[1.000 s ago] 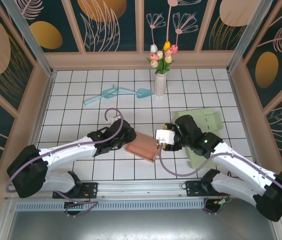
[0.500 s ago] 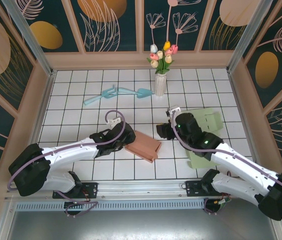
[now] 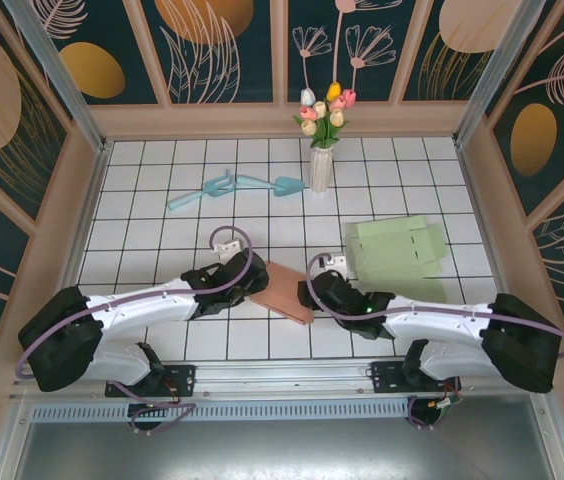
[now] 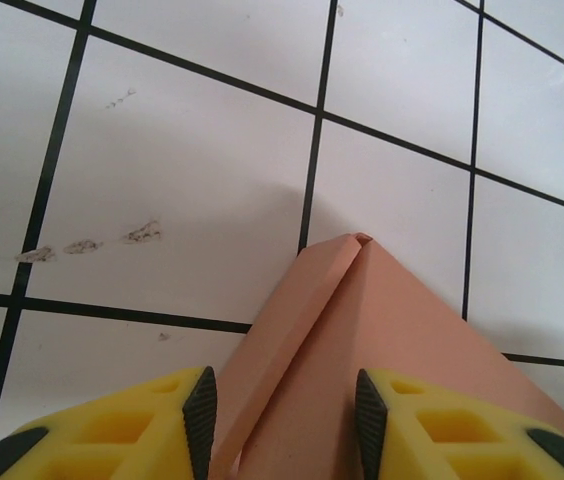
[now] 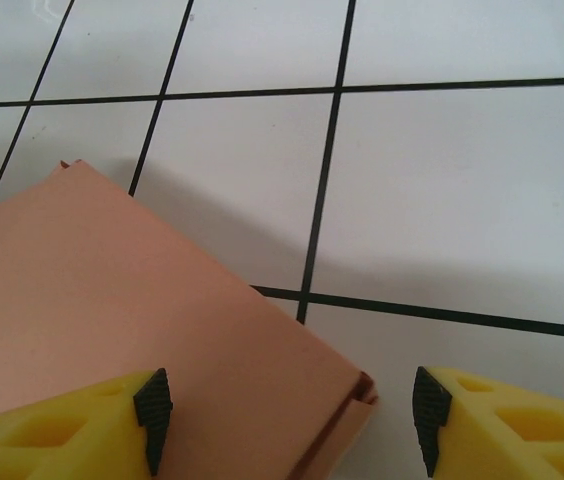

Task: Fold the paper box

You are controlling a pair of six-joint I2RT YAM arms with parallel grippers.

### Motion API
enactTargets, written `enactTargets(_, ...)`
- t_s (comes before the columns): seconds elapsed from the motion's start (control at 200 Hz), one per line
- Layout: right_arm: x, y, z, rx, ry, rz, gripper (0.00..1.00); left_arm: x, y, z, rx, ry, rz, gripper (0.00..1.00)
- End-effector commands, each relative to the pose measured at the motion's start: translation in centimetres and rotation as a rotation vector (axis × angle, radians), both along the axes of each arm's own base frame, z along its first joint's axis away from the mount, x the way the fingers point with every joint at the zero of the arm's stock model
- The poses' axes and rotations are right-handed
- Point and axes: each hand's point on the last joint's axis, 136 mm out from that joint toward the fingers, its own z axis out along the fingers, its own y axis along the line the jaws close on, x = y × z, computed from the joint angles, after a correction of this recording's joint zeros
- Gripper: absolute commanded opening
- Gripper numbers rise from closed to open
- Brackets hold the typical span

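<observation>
— Where is the box?

— The box (image 3: 287, 291), pinkish-brown, lies flat on the table (image 3: 142, 220). It is towards the near edge, about midway between left and right. It sits skewed to the tile lines, one corner pointing far and another near.

— And the arms?

— One on each side of it. The left gripper (image 3: 258, 282) is at its left edge and the right gripper (image 3: 312, 293) at its right edge, both low over the tiles.

— Is the left one holding it?

— Its wrist view shows the yellow fingers (image 4: 162, 420) partly apart, a narrow gap, with a corner of the box running out between them. A folded strip runs along the box's left edge up to that corner. The right-hand finger sits over the box face rather than against an edge, so nothing is squeezed. Whether a pad touches the paper I cannot tell.

— The right one?

— Jaws wide. In its wrist view a corner of the box lies between the two fingertips, closer to the right-hand one. The pink face spreads away to the left under the other finger. It grips nothing.

— Anything else on the table?

— A green sheet (image 3: 399, 243) lies flat to the right and farther back, apart from the box. A vase (image 3: 319, 168) of flowers stands at the far middle, and blue tools (image 3: 202, 192) lie to its left.
</observation>
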Motion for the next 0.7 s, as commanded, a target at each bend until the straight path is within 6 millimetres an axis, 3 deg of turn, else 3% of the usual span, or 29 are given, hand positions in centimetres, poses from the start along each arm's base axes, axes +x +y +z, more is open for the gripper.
enactTargets(0.0,0.5,0.1,-1.0,0.024,-0.016,-0.073,0.67,-0.4,1.4,-0.9,0.071,-0.001,0.005,0.46)
enactTargets(0.15,0.8,-0.1,-3.1,-0.037,-0.002,-0.09,0.66,-0.1,2.5,-0.5,0.151,-0.029,0.004,0.58)
enactTargets(0.305,1.5,0.9,-4.1,-0.078,0.006,-0.08,0.66,0.7,4.2,1.5,0.262,-0.099,0.016,0.69)
enactTargets(0.505,4.0,2.8,-3.3,-0.06,-0.013,0.034,0.62,0.4,5.9,2.0,0.269,-0.135,0.052,0.81)
enactTargets(0.696,5.1,3.4,-2.3,-0.005,-0.006,0.129,0.61,0.0,5.1,1.9,0.129,-0.148,0.071,0.85)
